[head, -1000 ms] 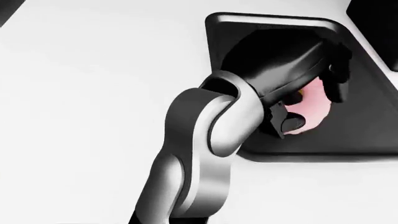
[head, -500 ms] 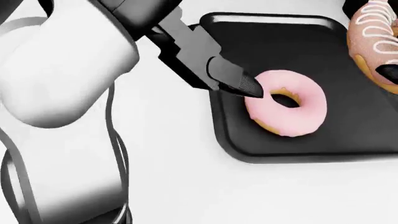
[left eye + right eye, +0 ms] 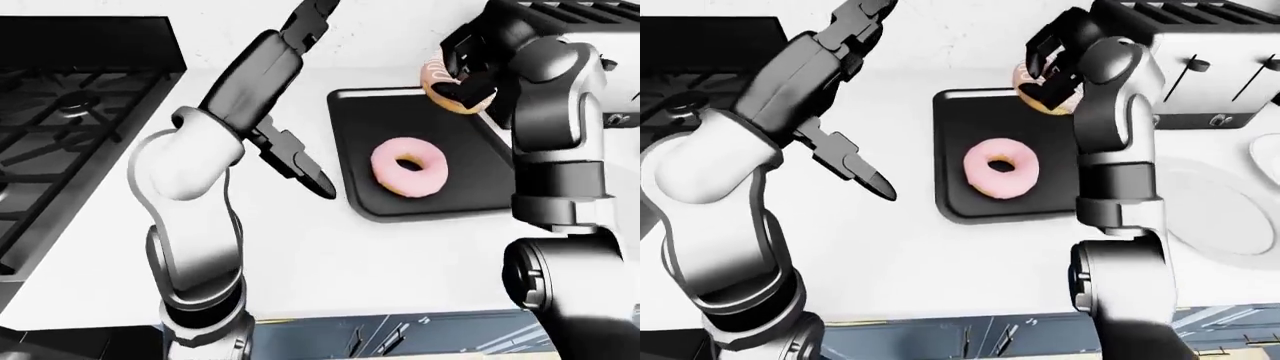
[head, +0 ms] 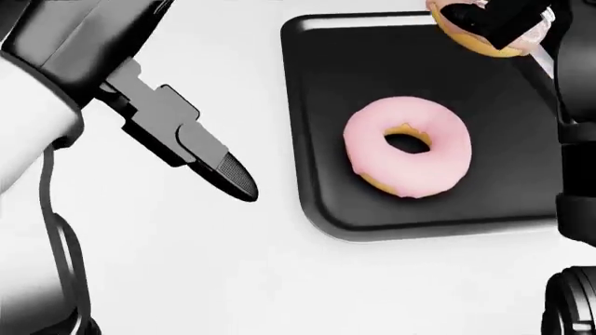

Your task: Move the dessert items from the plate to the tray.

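A plain pink donut (image 4: 442,167) lies flat on the black tray (image 4: 326,84). My right hand (image 3: 465,71) is shut on a second donut (image 3: 438,81), pink with white stripes, and holds it in the air over the tray's upper right corner. My left hand (image 3: 305,94) is open and empty, raised to the left of the tray. Its thumb (image 4: 200,157) points down toward the tray's left edge without touching it. The white plate (image 3: 1225,214) lies to the right of the tray, partly behind my right arm, and nothing shows on it.
A black gas stove (image 3: 60,112) fills the left of the left-eye view. A silver toaster (image 3: 1200,60) stands above the plate at the upper right. The rim of another white dish (image 3: 1268,154) shows at the right edge. The counter's edge (image 3: 400,319) runs along the bottom.
My left hand was closed over the pink donut on the tray, then let it go and pulled away to the left. The right hand's striped donut now shows higher in the head view.
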You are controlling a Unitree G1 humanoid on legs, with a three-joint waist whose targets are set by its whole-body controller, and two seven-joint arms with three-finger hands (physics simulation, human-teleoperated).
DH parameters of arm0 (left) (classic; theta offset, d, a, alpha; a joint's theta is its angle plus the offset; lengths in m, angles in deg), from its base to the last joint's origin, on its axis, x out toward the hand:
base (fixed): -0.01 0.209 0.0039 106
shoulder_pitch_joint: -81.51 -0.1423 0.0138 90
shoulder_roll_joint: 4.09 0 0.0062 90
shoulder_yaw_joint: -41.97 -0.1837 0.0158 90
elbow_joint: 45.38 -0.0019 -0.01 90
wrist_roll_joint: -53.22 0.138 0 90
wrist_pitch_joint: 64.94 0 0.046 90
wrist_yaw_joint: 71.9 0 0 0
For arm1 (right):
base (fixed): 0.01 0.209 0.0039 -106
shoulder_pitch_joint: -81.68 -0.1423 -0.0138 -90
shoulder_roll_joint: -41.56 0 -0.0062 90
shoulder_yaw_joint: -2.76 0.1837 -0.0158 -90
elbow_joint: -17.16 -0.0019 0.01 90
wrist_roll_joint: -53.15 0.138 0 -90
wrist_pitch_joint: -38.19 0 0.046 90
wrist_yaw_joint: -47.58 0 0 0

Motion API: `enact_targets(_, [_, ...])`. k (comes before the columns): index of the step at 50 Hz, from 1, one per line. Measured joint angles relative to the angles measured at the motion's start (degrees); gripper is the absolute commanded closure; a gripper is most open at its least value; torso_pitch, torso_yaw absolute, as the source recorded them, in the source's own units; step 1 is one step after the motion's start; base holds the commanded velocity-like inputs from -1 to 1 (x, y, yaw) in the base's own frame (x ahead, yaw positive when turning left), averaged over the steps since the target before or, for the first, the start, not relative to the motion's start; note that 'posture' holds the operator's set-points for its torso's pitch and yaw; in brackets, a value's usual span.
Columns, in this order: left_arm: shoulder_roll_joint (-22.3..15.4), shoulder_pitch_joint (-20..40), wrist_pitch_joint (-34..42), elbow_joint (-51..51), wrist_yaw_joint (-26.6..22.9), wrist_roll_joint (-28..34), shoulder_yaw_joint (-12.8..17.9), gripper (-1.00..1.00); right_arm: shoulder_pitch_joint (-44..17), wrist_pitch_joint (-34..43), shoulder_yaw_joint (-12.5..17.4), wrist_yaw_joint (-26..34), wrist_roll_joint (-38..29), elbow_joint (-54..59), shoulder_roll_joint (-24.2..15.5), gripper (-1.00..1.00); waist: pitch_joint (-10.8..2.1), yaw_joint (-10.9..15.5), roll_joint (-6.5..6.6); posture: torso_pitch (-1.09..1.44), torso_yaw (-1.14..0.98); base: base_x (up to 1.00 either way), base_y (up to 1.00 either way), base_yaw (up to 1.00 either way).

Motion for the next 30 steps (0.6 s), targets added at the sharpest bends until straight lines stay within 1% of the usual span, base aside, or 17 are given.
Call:
enact_targets(2, [-0.6, -0.4, 0.1, 0.2, 0.8, -1.1, 0.1, -1.0, -2.4, -2.1, -0.4, -3.1, 0.5, 5.6, 0.0, 1.0, -0.13, 0.1, 0.02, 0.0, 0.0, 0.0, 0.0, 0.0])
enact_targets(4, [-1.2, -0.8, -0.3, 0.2, 1.7, -2.5, 0.1, -1.0, -3.2, -3.7, -0.2, -5.9, 0.9, 8.7, 0.2, 0.99, -0.29, 0.2, -0.15, 0.0, 0.0, 0.0, 0.0, 0.0])
enact_targets(6, [-1.8, -1.4, -0.8, -0.3, 2.5, -3.7, 0.4, -1.0, -3.5, -6.2, 0.9, -8.3, 3.0, 12.2, 0.8, 0.99, -0.46, 0.2, -0.28, 0.0, 0.0, 0.0, 0.0, 0.0])
enact_targets(8, [-2.3, -2.0, -1.5, -0.8, 3.4, -4.8, 0.5, -1.0, -4.0, -8.6, 1.0, -10.5, 5.3, 16.4, 0.5, 0.99, -0.52, 0.3, -0.31, 0.0, 0.0, 0.0, 0.0, 0.0])
enact_targets(11, [-2.7, -3.0, -2.8, -2.2, 5.0, -6.1, 0.6, -1.0, -3.5, -10.1, 0.6, -13.2, 7.3, 19.5, -0.2, 1.0, -0.45, 0.4, -0.4, 0.0, 0.0, 0.0, 0.0, 0.0])
enact_targets(14, [-2.9, -3.4, -3.0, -2.4, 5.6, -6.8, 0.3, -1.0, -2.9, -10.3, 0.2, -15.7, 7.7, 20.7, -0.7, 1.0, -0.25, 0.4, -0.46, 0.0, 0.0, 0.0, 0.0, 0.0])
enact_targets(20, [-3.1, -4.7, -3.6, -1.5, 6.2, -7.6, 0.0, -1.0, -1.9, -11.3, -0.7, -18.0, 7.9, 21.9, 0.0, 0.99, -0.44, 0.4, -0.4, 0.0, 0.0, 0.0, 0.0, 0.0])
enact_targets(25, [-3.6, -5.5, -4.2, -1.2, 6.5, -8.2, 0.6, -1.0, -0.5, -12.1, -1.3, -18.5, 7.1, 23.2, 0.9, 1.0, -0.61, 0.5, -0.47, 0.0, 0.0, 0.0, 0.0, 0.0])
enact_targets(30, [-3.6, -6.2, -4.8, -1.9, 7.0, -8.7, 0.5, -1.0, 1.3, -11.7, -1.3, -18.7, 6.5, 23.4, 1.5, 1.0, -0.55, 0.7, -0.58, 0.0, 0.0, 0.0, 0.0, 0.0])
